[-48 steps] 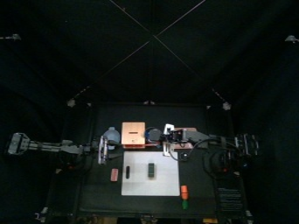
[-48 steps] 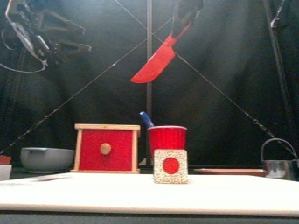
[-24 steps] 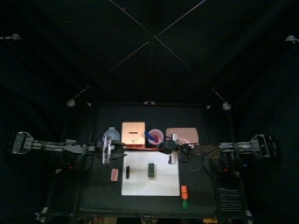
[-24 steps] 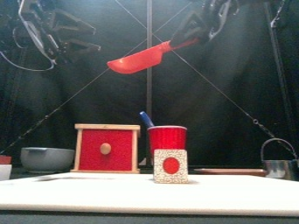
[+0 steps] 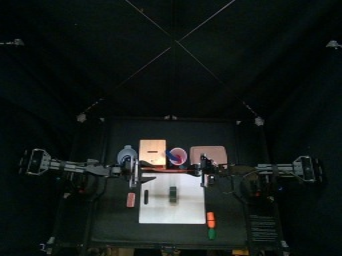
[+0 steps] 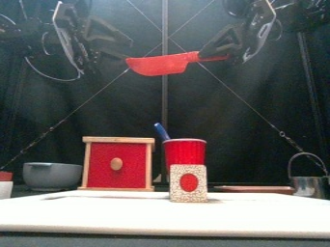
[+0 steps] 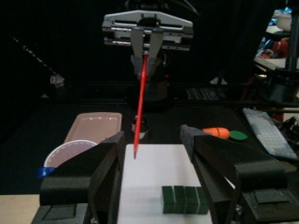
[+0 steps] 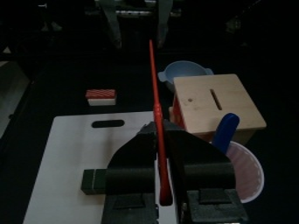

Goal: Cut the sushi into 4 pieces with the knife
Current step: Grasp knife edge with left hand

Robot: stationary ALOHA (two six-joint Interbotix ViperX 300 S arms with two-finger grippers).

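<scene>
Slippage is the likely trouble: the right gripper (image 8: 163, 162) clamps the red knife (image 6: 164, 64) high up, blade toward 9 o'clock, the left gripper (image 7: 156, 150) hangs spread and empty, so the sushi roll (image 5: 174, 195) on the white board (image 5: 190, 208), 6 o'clock of the red cup (image 6: 184, 152), may skid unbraced

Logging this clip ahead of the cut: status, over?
Right gripper shut on red knife, held high. Left gripper open, hovering by white cutting board. Sushi roll on it, looks uncut. Nothing blocks the blade.

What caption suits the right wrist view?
Right tool holds the red knife aloft; sushi roll lies on white cutting board.
</scene>
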